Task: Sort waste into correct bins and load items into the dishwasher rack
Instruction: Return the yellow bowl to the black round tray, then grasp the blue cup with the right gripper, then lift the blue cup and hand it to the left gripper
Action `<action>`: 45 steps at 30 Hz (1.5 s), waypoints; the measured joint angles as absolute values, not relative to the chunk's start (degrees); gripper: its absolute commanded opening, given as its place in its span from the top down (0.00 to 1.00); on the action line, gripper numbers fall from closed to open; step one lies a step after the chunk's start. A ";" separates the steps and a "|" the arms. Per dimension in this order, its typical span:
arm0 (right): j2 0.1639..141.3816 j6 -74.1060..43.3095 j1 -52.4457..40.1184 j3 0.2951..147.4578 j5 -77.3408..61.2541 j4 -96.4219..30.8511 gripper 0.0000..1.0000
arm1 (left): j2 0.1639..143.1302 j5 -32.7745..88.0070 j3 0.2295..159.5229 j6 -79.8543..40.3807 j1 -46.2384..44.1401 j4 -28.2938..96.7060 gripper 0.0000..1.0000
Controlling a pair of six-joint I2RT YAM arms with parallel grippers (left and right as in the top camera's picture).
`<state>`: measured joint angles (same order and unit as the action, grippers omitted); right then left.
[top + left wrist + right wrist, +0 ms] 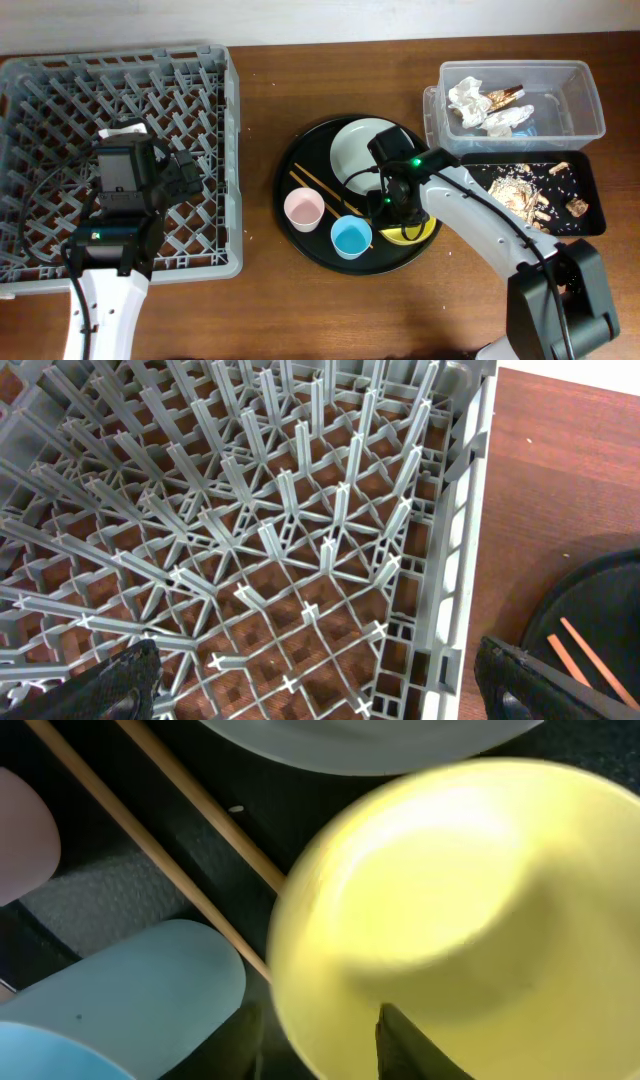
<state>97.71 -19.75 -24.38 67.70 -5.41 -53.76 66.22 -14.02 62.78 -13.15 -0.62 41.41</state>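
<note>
Overhead: R gripper (390, 207) at yellow bowl (420, 236), grip can't tell; L gripper (320, 682) spread wide over rack (60, 90).

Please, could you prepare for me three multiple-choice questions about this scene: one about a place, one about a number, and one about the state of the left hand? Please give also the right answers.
1. Where does the crumpled white paper lie?
A. on the plate
B. on the bare table
C. in the clear tub

2. How many cups stand on the round black tray?
A. two
B. one
C. four

3. How is the left hand?
A. shut on a chopstick
B. open, holding nothing
C. shut on the plate

Answers:
1 C: the paper shows behind the tub's clear walls.
2 A: there is one pink cup and one blue cup.
3 B: its fingertips stand far apart above the dishwasher rack, with nothing between them.
</note>
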 measured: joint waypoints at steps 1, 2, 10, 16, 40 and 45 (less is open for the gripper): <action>97.71 -19.73 -24.38 67.72 -5.48 -54.04 0.61 | 66.22 -14.02 62.78 -13.15 -0.62 41.41 0.01; 97.71 -19.77 -24.38 68.12 -5.56 -54.96 0.61 | 66.22 -14.02 62.78 -13.15 -0.62 41.41 0.01; 91.98 -19.51 -23.53 84.75 -7.44 -69.82 0.50 | 66.22 -14.02 62.78 -13.15 -0.62 41.41 0.01; 92.09 -21.23 -27.97 76.27 -10.13 -67.22 0.51 | 66.22 -14.02 62.78 -13.15 -0.62 41.41 0.01; 94.80 -31.73 -30.44 63.90 -10.41 -52.25 0.96 | 66.22 -8.97 62.78 -13.17 -0.62 43.33 0.01; 92.75 -30.92 -29.34 70.85 -10.72 -61.60 0.96 | 66.22 -4.54 62.78 -13.17 -0.62 42.44 0.01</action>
